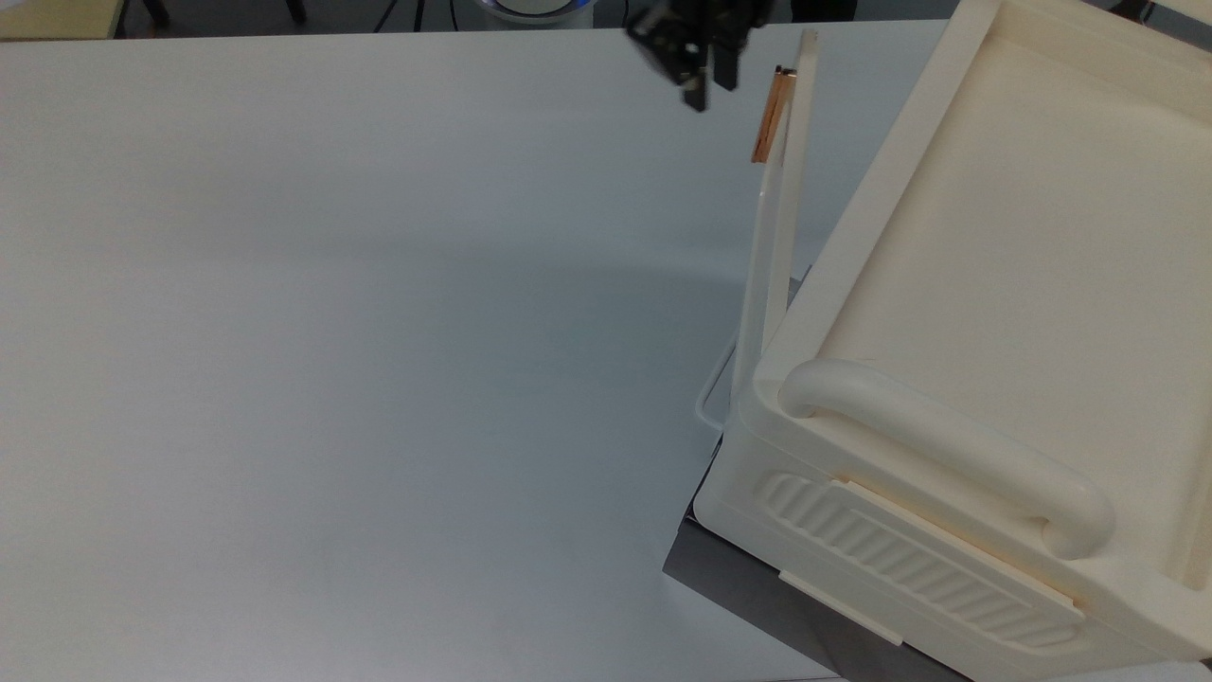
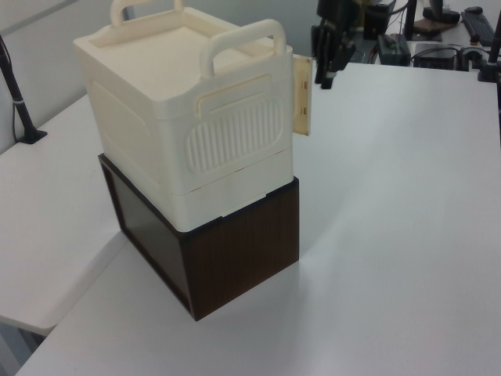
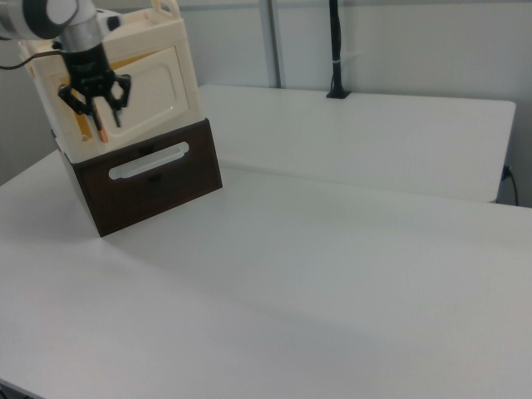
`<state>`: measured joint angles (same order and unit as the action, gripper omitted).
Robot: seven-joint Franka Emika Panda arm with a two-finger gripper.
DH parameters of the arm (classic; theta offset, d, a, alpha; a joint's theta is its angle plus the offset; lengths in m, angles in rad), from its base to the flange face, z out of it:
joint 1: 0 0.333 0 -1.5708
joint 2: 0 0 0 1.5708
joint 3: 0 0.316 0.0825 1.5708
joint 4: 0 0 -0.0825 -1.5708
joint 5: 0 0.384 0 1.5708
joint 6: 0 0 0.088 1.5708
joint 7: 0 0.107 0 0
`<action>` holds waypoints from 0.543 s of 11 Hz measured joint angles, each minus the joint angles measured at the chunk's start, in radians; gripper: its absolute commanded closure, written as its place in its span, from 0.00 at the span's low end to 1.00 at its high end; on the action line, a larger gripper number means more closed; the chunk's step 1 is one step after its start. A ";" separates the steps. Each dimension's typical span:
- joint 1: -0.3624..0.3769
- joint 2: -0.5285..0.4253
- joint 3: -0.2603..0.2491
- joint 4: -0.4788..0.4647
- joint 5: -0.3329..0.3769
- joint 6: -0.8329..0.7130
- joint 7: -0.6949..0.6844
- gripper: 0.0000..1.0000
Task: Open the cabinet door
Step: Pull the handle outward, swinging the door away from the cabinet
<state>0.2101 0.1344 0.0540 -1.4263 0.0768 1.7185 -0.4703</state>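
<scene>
Standing ajar, the cabinet door [image 1: 778,204] angles out from the cream cabinet [image 1: 1004,284], hinged at the corner near the grab handle [image 1: 947,445], its copper bar handle [image 1: 768,117] at the free end. The gripper [image 1: 708,90] hangs just beside that handle, apart from it, jaws spread and holding nothing. The cabinet sits on a dark brown drawer box [image 2: 227,251] on the white table [image 1: 331,332]

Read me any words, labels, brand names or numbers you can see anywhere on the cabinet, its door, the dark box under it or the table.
None: no readable text on the cabinet, the cabinet door, the dark box beneath it or the table.
</scene>
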 measured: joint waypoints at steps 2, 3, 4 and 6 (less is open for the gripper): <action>-0.027 -0.018 -0.049 0.001 0.000 -0.068 0.000 0.14; -0.038 -0.037 -0.083 0.002 0.001 -0.098 -0.004 0.12; -0.041 -0.055 -0.103 0.004 0.002 -0.108 -0.009 0.12; -0.038 -0.101 -0.114 0.004 0.009 -0.116 -0.009 0.12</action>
<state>0.1720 0.0336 -0.0604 -1.4224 0.0854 1.6024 -0.4795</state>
